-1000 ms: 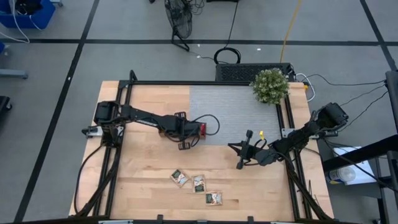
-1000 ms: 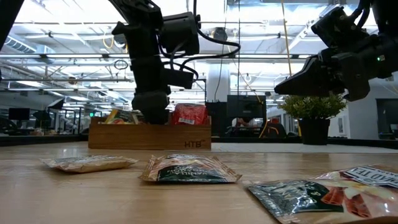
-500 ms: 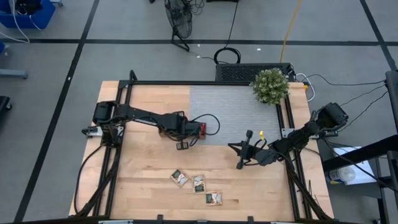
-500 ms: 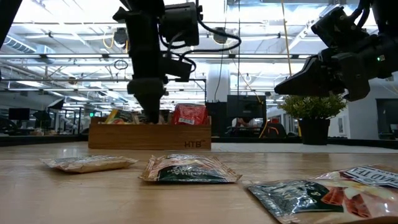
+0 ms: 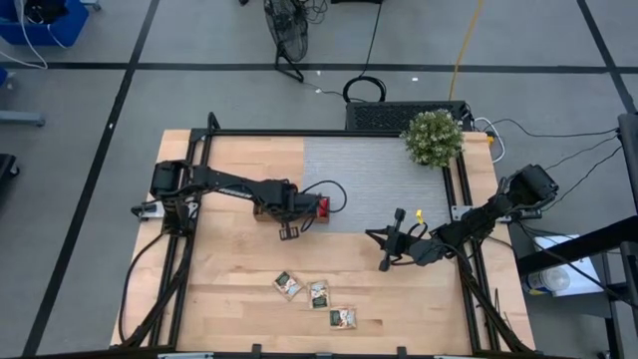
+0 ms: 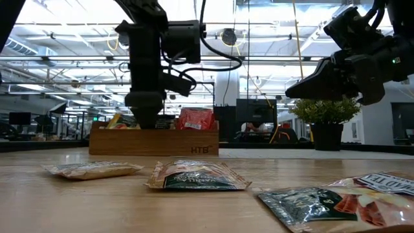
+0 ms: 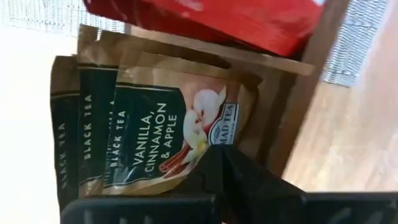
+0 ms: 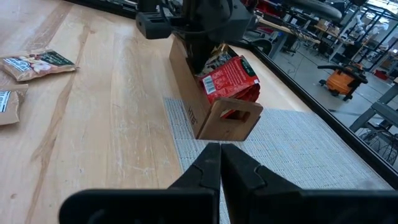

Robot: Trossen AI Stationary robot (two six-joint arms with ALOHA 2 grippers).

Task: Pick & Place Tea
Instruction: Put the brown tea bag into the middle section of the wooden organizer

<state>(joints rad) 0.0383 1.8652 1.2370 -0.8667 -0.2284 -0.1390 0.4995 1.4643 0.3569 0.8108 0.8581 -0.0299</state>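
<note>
Left gripper [image 5: 280, 202] reaching down into wooden tray [image 6: 154, 139], fingertips starting to open on vanilla-cinnamon-apple sachet [image 7: 168, 134] directly ahead, apparently letting go of it. Step: placing sachet in compartment. Next: lifting clear. Right gripper [image 8: 220, 155] waiting closed, well apart; three loose sachets [image 5: 317, 293] lying in front of left gripper.

3 tea sachets [image 5: 317, 293] lie on the table [image 5: 229, 279] in front of the tray [image 5: 289, 207], which holds more.

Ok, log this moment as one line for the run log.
left gripper: over wooden tray | right gripper: shut, waiting | loose tea sachets: three on table
</note>
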